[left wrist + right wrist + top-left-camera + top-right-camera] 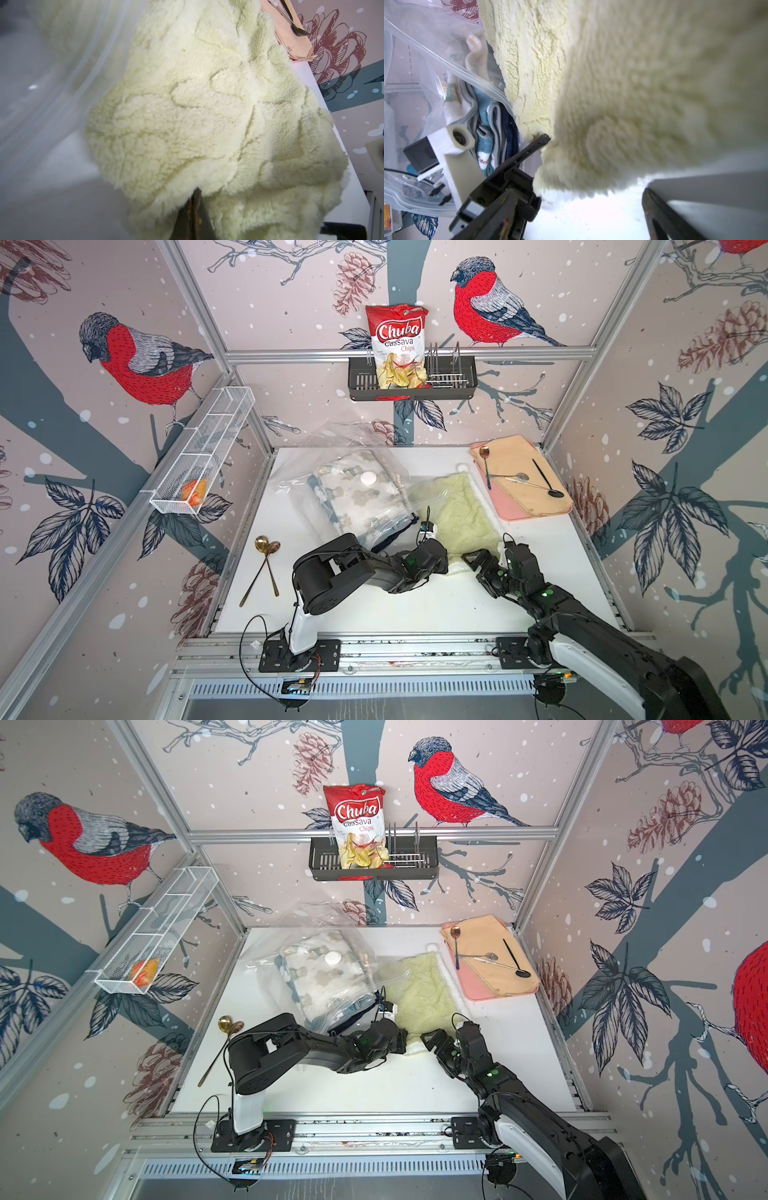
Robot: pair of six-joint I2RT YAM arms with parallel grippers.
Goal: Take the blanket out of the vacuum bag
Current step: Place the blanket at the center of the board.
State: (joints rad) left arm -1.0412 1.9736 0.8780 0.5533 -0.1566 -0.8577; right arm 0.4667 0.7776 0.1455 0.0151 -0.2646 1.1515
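While you check the grip, note that the left gripper (196, 195) has its jaws closed tight on the near hem of the pale green fleece blanket (461, 514), and the left wrist view shows the pile bunched around the pinched fingertips. That blanket lies near the middle of the bench (415, 605), a little toward the right edge. Most of it is bare on the white top, while clear plastic from the mouth of the vacuum bag (299, 481) overlaps its back left part. The bag itself sits toward the back left of the bench, crinkled, with its round white valve cap (368, 478) on top and a folded patterned blanket (361, 506) inside it. Your right gripper (477, 563) stands with its jaws wide apart and nothing between them, just beside the same near hem, to the right of the left one. Two gold spoons (266, 560) lie crossed along the left edge. At the back right corner a pink tray (515, 512) carries a peach cloth (523, 472) with cutlery on it.
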